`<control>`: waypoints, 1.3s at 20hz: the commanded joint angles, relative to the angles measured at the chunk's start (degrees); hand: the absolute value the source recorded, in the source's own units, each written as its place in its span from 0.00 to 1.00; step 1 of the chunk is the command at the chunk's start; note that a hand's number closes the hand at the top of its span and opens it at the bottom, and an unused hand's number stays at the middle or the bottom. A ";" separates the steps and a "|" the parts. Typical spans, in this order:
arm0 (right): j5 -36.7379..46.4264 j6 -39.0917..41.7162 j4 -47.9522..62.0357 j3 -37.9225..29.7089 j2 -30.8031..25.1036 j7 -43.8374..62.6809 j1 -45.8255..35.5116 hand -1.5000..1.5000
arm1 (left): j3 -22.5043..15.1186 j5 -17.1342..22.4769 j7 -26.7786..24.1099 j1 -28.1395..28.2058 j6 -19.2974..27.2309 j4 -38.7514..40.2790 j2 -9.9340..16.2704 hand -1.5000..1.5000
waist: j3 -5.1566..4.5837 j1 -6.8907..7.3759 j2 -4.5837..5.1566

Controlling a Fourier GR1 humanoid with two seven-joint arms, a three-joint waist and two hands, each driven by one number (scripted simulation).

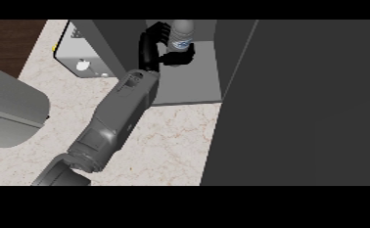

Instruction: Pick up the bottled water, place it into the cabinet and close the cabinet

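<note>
The bottled water [181, 32], clear with a blue label, stands upright inside the open cabinet [189, 82], near its back left corner. My left hand [153, 51] reaches into the cabinet from the lower left, its black fingers and thumb curled round the bottle's lower part. The grey forearm [119, 114] crosses the counter diagonally and the fingers hide the bottle's base, so I cannot tell whether the bottle rests on the cabinet floor. My right hand shows nowhere.
The cabinet's dark door [289, 104] stands open and fills the right side. A white box-like appliance [80, 51] sits left of the cabinet. A large grey rounded shape [18, 109] is at the left edge. Marble counter [173, 144] lies in front.
</note>
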 commanded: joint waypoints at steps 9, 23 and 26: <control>1.02 0.80 -4.65 1.64 -2.07 -0.05 0.85 0.00 | 2.26 -1.31 -6.53 -0.40 2.96 10.34 -0.26 1.00 | -0.05 -1.73 0.78; 0.82 0.28 -0.86 3.29 -1.67 -4.67 2.32 0.00 | -0.26 -5.38 -2.66 -4.22 9.94 15.01 0.15 0.00 | -0.01 -1.56 0.62; -2.46 0.92 -4.49 -0.52 -2.81 -1.62 0.67 0.00 | 0.57 -4.78 -3.61 -3.82 9.56 14.41 -0.38 0.00 | -0.05 -1.62 0.99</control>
